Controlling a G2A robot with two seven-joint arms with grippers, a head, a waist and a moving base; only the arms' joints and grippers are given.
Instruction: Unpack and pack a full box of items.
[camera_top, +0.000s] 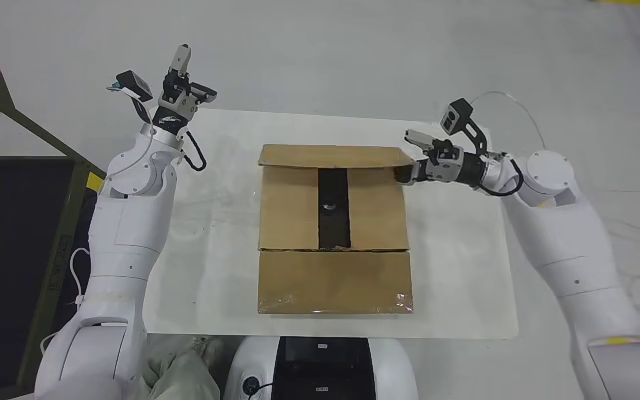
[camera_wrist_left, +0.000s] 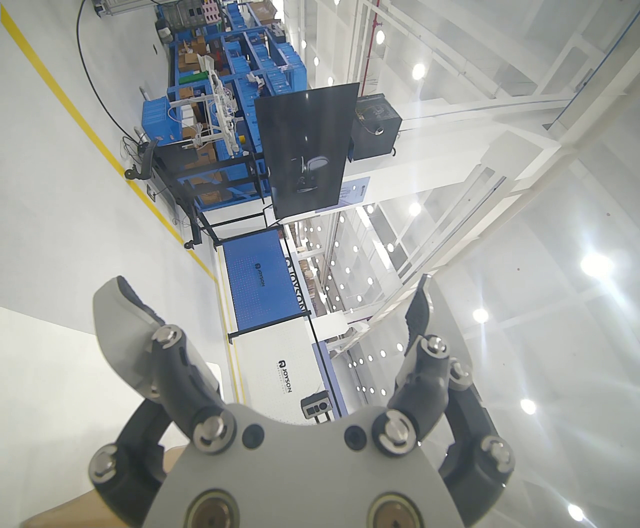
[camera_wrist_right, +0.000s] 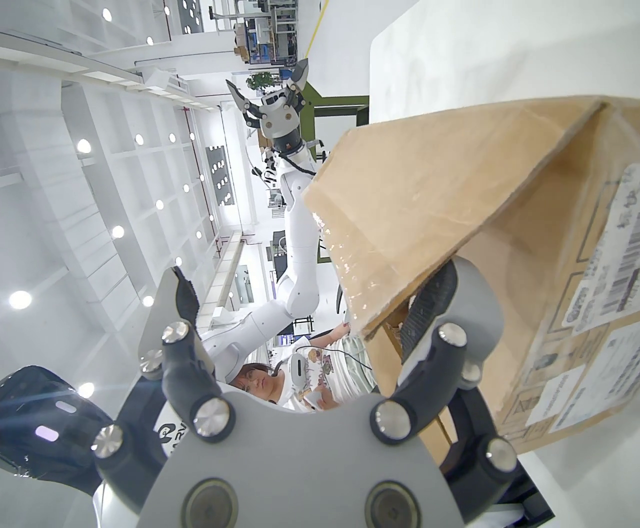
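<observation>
A brown cardboard box (camera_top: 290, 210) stands mid-table. Its two inner flaps lie nearly closed, with a dark gap (camera_top: 333, 208) between them. The near flap (camera_top: 335, 282) is folded outward and the far flap (camera_top: 330, 156) stands up. My right gripper (camera_top: 408, 155) is open at the far flap's right corner. In the right wrist view one finger (camera_wrist_right: 435, 300) sits under the flap (camera_wrist_right: 425, 200) and the other stays clear, so the right gripper (camera_wrist_right: 305, 305) straddles the corner. My left gripper (camera_top: 195, 72) is raised past the table's far left corner, open and empty (camera_wrist_left: 270, 300).
The white table (camera_top: 460, 280) has bare strips left and right of the box. A dark panel (camera_top: 35, 230) stands off the table's left side. Printed labels (camera_wrist_right: 590, 320) cover the box's side wall.
</observation>
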